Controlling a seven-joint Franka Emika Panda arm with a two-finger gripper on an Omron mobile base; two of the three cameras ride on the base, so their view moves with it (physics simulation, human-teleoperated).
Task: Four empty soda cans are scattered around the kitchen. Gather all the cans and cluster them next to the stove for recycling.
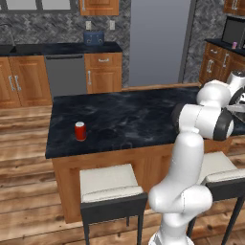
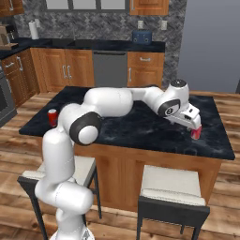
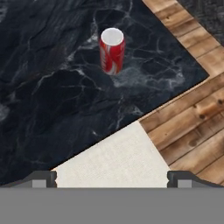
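The tool, fingers spread wide and holding nothing, hangs over the island's near edge; the red-and-white can stands ahead, bare marble around. Left base view alone shows a pink can far off.

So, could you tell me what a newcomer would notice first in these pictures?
Probably the white arm stretched low across the black island counter, its open fingers above a red-and-white can near the counter's right corner. Next, a plain red can standing alone at the island's left end, with two cushioned stools tucked below.
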